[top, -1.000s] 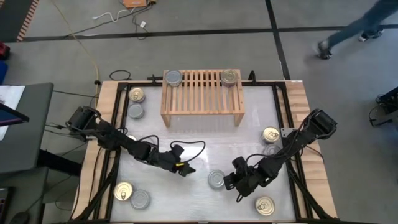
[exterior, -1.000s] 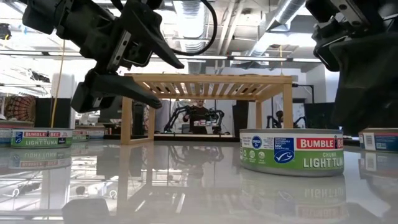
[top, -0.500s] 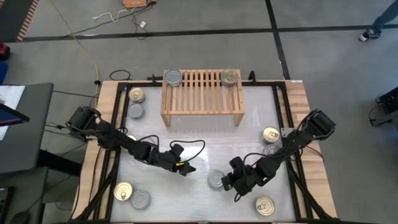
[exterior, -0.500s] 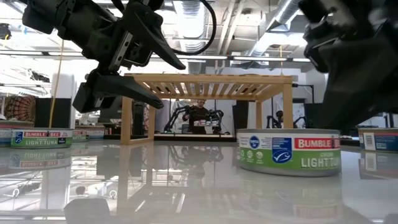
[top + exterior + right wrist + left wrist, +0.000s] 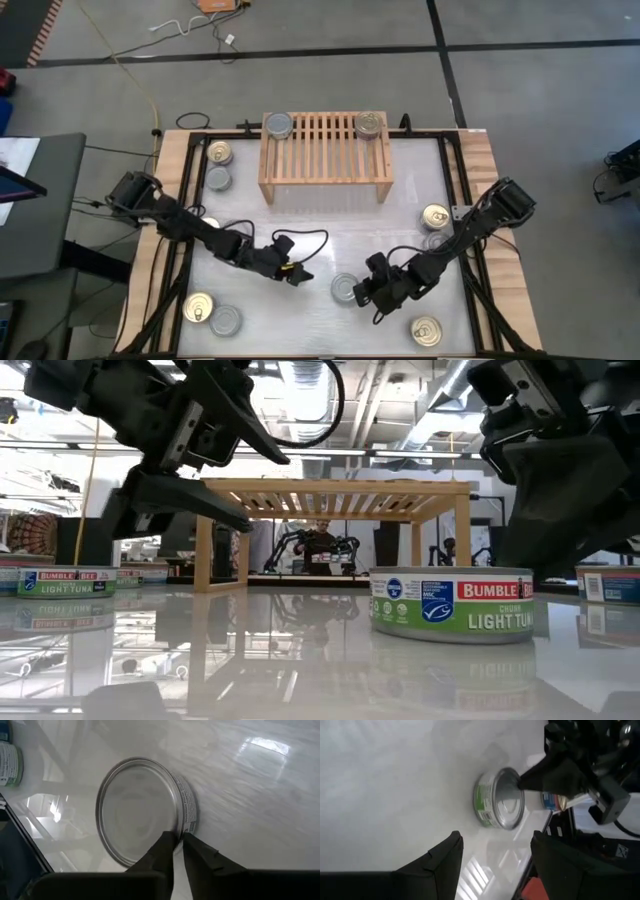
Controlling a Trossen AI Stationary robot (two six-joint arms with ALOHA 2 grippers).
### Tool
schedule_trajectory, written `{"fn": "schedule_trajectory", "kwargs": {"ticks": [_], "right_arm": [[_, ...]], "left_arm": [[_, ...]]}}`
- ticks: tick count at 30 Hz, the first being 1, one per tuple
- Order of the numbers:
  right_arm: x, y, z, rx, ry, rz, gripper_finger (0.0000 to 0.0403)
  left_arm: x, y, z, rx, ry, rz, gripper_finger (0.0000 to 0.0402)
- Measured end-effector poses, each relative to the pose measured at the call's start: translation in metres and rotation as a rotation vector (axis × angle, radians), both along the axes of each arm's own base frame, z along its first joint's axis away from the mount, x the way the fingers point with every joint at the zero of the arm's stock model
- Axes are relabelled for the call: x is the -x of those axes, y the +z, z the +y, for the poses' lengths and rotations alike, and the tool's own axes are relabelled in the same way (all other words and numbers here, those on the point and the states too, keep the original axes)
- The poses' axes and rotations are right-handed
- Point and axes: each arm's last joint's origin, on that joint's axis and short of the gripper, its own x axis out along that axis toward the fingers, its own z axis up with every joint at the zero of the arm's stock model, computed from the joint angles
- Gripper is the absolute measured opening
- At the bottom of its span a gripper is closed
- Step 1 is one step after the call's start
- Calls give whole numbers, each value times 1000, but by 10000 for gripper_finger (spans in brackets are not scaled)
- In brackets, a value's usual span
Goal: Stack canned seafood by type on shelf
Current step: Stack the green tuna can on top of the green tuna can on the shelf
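1. A silver-topped tin (image 5: 345, 290) is being seen lying flat on the white table (image 5: 320, 225), near its front edge and about midway between the two arms; a green and red label is being shown on its side in the low view.
2. The rim of this tin is being pinched between the narrowly set fingers (image 5: 197, 852) of the right gripper (image 5: 367, 291), one finger over the lid and one against the outer wall.
3. The left gripper (image 5: 298, 274) is being held well above the table, a short way from the tin, with its fingers (image 5: 445, 855) standing moderately apart and nothing between them.
4. The shelf (image 5: 325, 150) is being seen at the back of the table, with a silver-topped tin (image 5: 279, 125) on one end of its slatted top and a gold-lidded tin (image 5: 369, 124) on the other.
5. Further tins are being seen near the table's edges: two by the back left corner (image 5: 219, 153), two at the front left (image 5: 200, 308), two along the right side (image 5: 435, 216) and one at the front right (image 5: 425, 330).
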Motion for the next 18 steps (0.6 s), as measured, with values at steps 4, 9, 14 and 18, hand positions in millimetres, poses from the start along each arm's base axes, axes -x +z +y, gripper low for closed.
{"fn": "schedule_trajectory", "kwargs": {"ticks": [4, 9, 14, 18], "right_arm": [[-1, 0, -4, 38, -28, -10, 26], [-3, 0, -6, 53, -25, -19, 13], [-5, 0, -6, 50, -18, -34, 41], [-5, 1, -6, 46, -19, -37, 39]], "left_arm": [[4, 0, -9, 21, 6, 1, 224], [-8, -13, -15, 22, 42, 29, 224], [-39, -23, -31, 15, 32, 36, 224], [-55, -25, -39, 25, 21, 29, 224]]}}
